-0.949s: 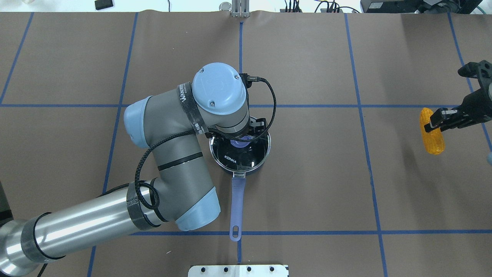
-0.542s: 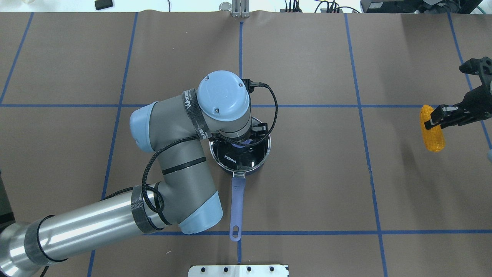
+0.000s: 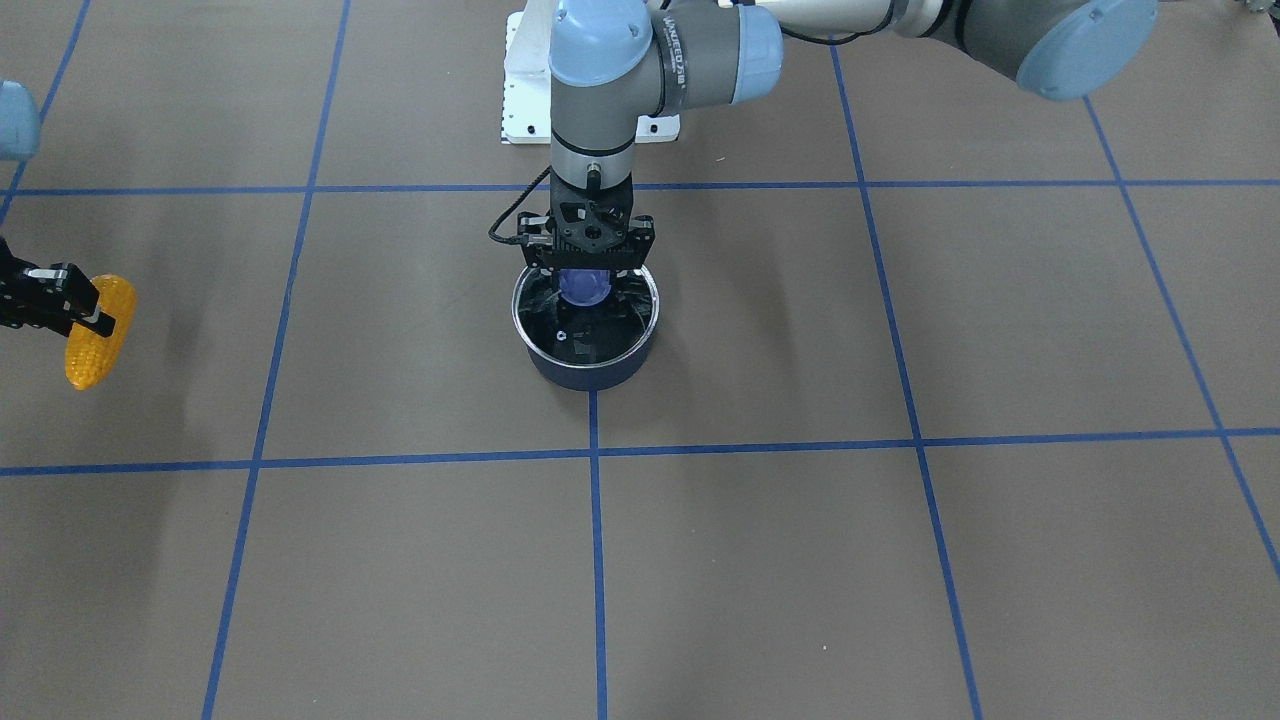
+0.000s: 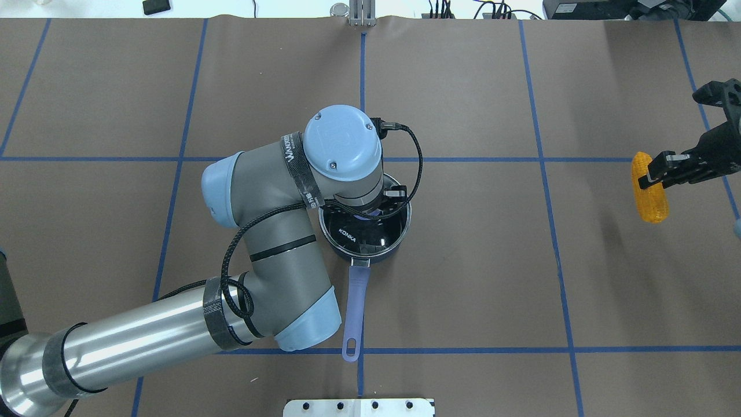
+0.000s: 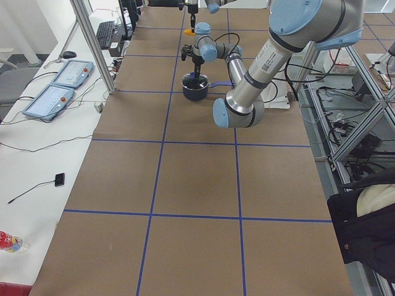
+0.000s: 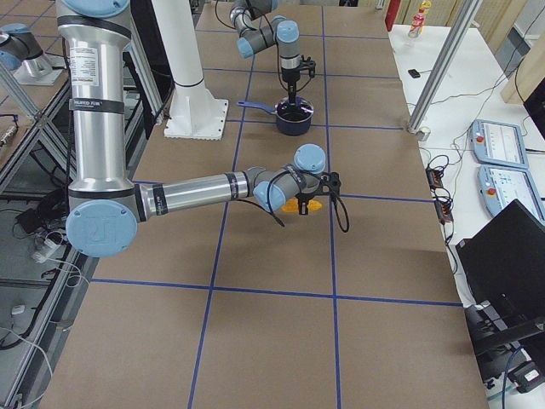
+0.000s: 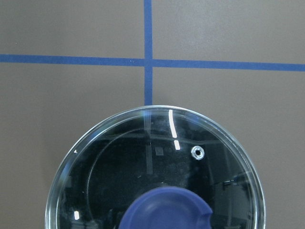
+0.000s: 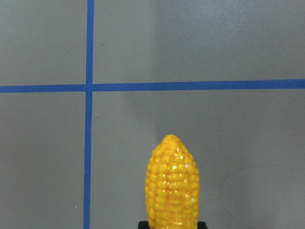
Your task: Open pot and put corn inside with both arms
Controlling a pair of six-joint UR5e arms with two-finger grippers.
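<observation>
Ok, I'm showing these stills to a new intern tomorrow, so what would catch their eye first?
Probably the big left arm bent over the middle of the table, with the left end effector straddling the purple knob of the glass lid that sits on the dark pot. Next comes the bright yellow corn, gripped by the right end effector over the table's right half.

Work table (image 4: 463, 260), top covered w/ brown sheet; blue tape lines (image 4: 463, 350) divide it into a rect. grid. Pot (image 3: 585, 375) stands upright on the sheet near centre, sitting on one tape line betw. two crossings. Its handle (image 4: 354, 307) runs approx. along that line toward the robot side, tip at the next crossing. White plate (image 4: 359, 407) w/ dark bolt spots at robot-side edge, same line.
</observation>
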